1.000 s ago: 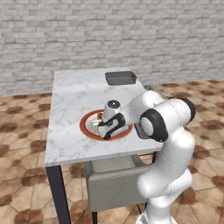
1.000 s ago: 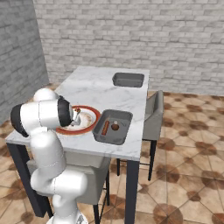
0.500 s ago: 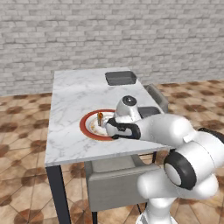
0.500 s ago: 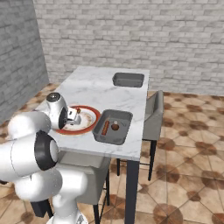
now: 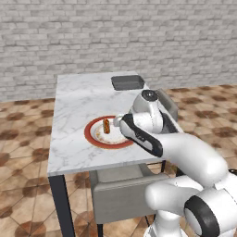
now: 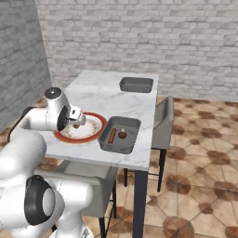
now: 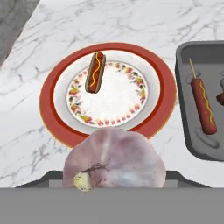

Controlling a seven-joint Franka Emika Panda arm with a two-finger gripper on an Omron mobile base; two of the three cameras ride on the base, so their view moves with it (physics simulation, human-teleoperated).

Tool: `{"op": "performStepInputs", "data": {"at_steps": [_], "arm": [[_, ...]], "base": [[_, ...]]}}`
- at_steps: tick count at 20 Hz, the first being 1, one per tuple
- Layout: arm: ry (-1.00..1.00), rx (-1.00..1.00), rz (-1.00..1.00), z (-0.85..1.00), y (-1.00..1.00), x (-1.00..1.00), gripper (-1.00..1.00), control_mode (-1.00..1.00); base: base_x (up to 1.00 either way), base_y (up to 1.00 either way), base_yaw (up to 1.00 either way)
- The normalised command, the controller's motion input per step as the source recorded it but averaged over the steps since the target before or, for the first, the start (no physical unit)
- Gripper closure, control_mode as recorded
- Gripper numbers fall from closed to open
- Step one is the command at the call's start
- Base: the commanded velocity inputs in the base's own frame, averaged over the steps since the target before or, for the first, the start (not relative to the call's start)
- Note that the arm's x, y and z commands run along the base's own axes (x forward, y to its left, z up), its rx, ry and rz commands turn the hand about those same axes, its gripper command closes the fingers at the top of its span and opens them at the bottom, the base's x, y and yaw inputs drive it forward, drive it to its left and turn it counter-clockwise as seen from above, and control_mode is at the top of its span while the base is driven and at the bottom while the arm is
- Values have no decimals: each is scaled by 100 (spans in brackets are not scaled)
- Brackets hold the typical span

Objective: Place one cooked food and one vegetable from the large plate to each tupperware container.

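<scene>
Hand view, fingers (image 7: 114, 186) pinching garlic bulb (image 7: 114, 162), arm drawn back closer to large plate's edge than before

No readable text, label, brand or number anywhere — not on anything in view.

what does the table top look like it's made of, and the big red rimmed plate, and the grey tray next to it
Table top: looks like polished white marble, by its grey veining. Large plate: probably glazed ceramic, smooth with a solid red rim and a printed floral ring. Grey tray: matte dark plastic or coated metal, uniform with rounded moulded corners; the render leaves it open.
</scene>
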Motion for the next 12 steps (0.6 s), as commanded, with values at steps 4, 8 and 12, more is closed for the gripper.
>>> {"op": "performStepInputs", "data": {"at_steps": [4, 8, 12], "arm": [[-9, 0, 0, 70, -19, -53, 100, -100], [-17, 0, 0, 46, -30, -65, 100, -100], [-10, 0, 0, 47, -3, -57, 100, -100]], "base": [[0, 0, 0], [0, 0, 0], [0, 0, 0]]}}
